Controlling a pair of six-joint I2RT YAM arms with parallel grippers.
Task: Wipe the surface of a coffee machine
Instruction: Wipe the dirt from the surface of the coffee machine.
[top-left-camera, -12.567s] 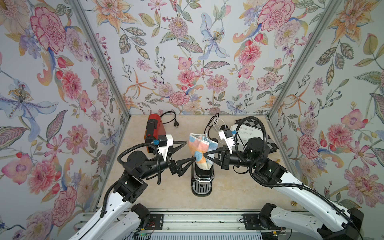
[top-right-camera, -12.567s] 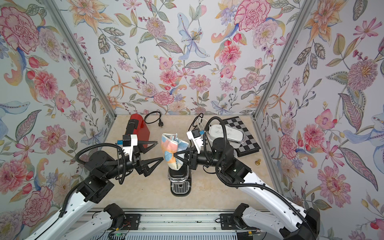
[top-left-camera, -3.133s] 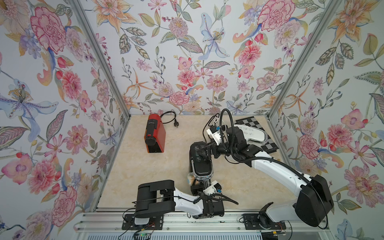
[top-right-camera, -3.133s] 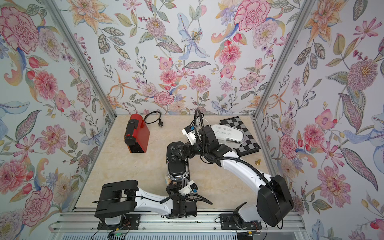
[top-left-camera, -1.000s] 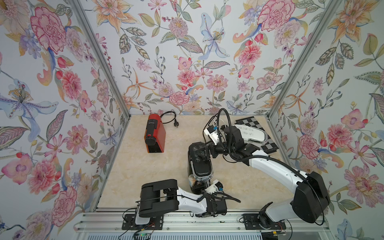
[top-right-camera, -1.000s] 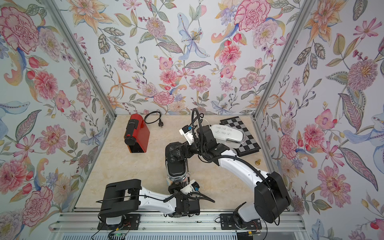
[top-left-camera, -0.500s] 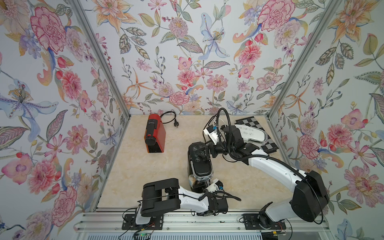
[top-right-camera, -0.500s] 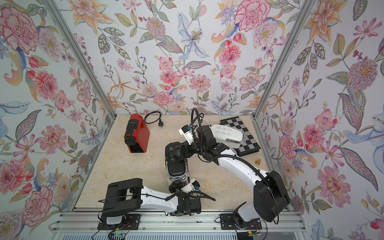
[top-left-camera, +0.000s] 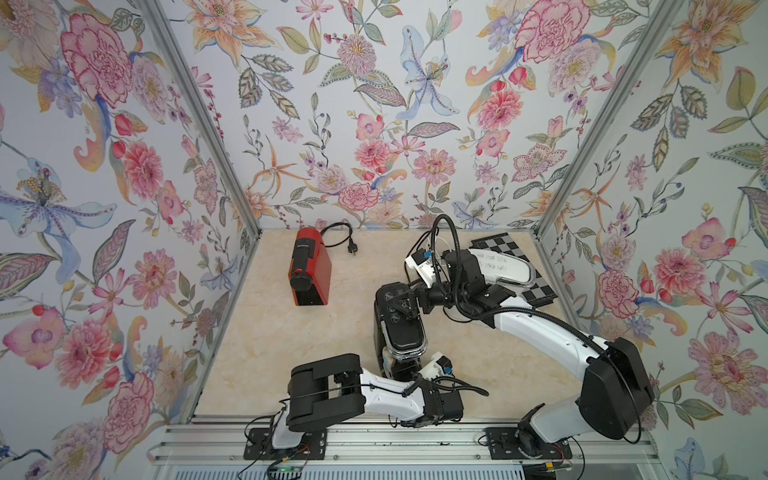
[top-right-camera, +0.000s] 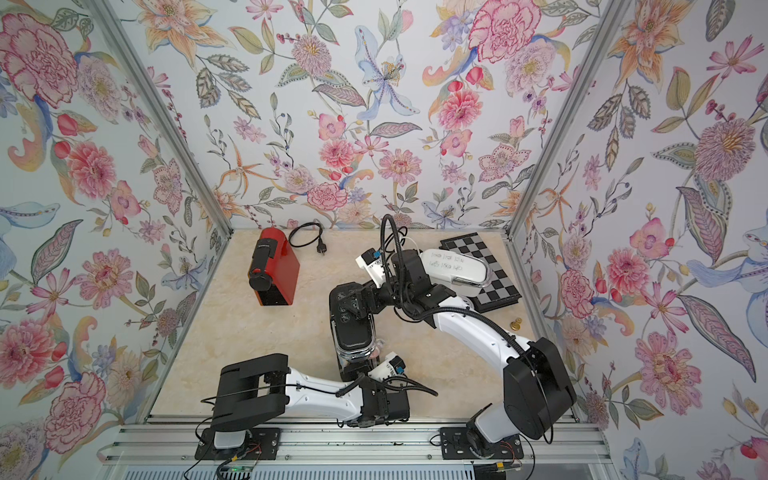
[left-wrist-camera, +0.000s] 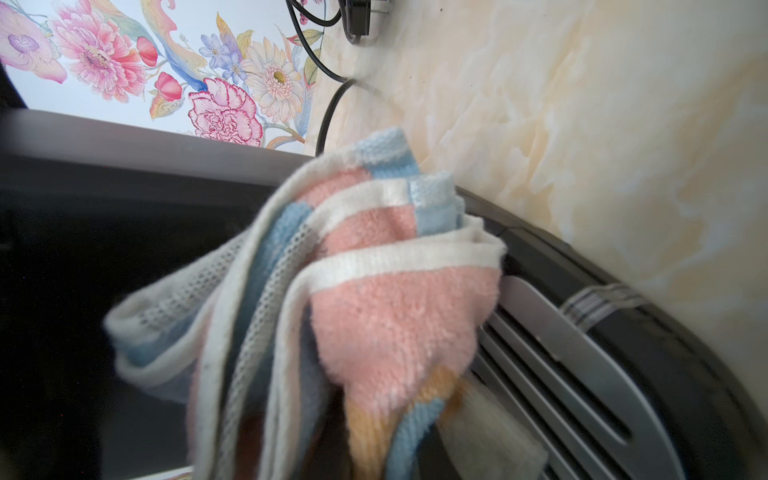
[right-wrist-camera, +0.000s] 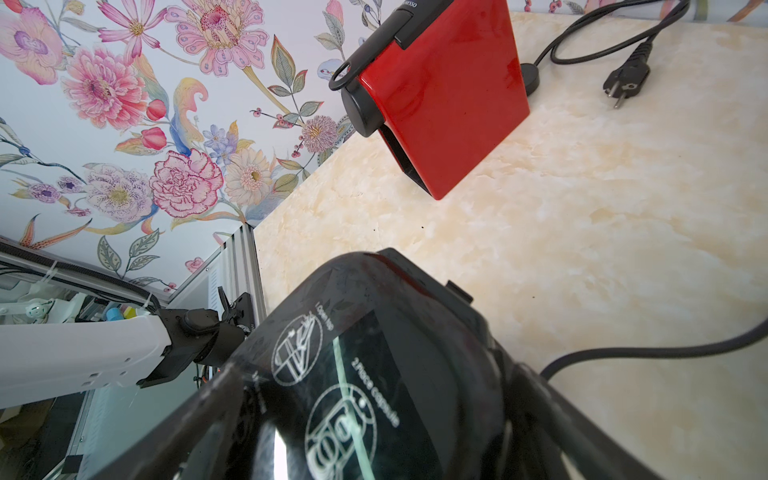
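Left gripper (top-left-camera: 411, 374), low before the machine's front, clamped narrow on a bunched striped terry cloth (left-wrist-camera: 374, 291); cloth pushed into the recess of the black coffee machine (top-left-camera: 399, 328), just above its drip grille (left-wrist-camera: 582, 374), probably to wipe the front under the spout. Right gripper (top-left-camera: 409, 299), jaws spread full, straddling the machine's rear top, apparently to brace it against the wiping push; actual pad contact not discernible. Red coffee machine (top-left-camera: 309, 270) with loose plug lead (top-left-camera: 353, 249), well apart toward the back wall, untouched.
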